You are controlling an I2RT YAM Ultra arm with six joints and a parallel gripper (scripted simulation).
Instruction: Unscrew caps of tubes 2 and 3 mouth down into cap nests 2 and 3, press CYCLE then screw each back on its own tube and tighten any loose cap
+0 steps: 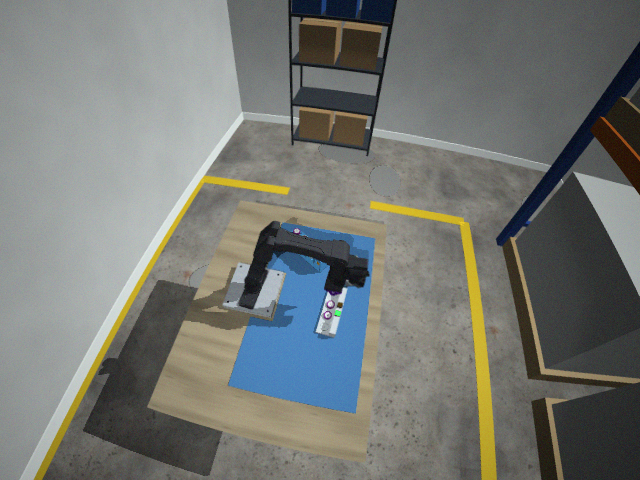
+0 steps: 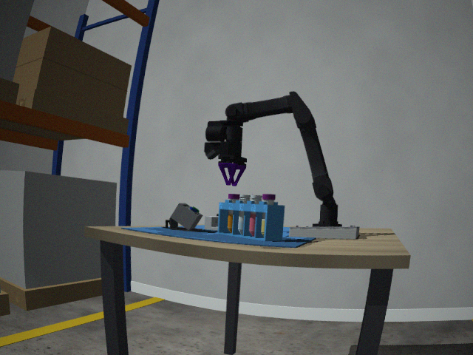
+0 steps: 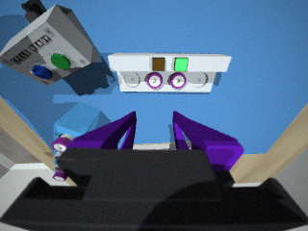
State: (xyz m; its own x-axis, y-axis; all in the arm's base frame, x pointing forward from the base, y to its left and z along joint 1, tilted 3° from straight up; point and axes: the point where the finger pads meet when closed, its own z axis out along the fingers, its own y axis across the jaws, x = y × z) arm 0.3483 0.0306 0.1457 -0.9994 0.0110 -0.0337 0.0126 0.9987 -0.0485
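Observation:
My gripper (image 3: pixel 154 115) (image 2: pixel 231 182) (image 1: pixel 334 292) has purple fingers. They stand half apart with nothing between them. It hangs well above the table, between the blue decapping station (image 2: pixel 275 223) (image 3: pixel 79 122) and the white cap tray (image 3: pixel 130 63) (image 1: pixel 321 331). Two purple caps (image 3: pixel 154 81) (image 3: pixel 178 81) (image 1: pixel 329 304) (image 1: pixel 327 315) lie in the tray's two middle nests. The green lamp (image 3: pixel 181 64) (image 1: pixel 338 311) is lit and the amber lamp (image 3: pixel 158 64) is dark. On the station the two end tubes carry purple caps (image 2: pixel 233 197) (image 2: pixel 268 197). The two middle tubes (image 2: pixel 244 198) (image 2: pixel 256 198) stand uncapped.
The grey key desk (image 3: pixel 29 38) (image 2: pixel 185 215) stands left of the tray in the wrist view, with the green key (image 3: pixel 60 61) and the blue key (image 3: pixel 41 72). The arm's base plate (image 1: pixel 235 289) (image 2: pixel 322 231) sits on the wooden table. Everything rests on a blue mat (image 1: pixel 294 372).

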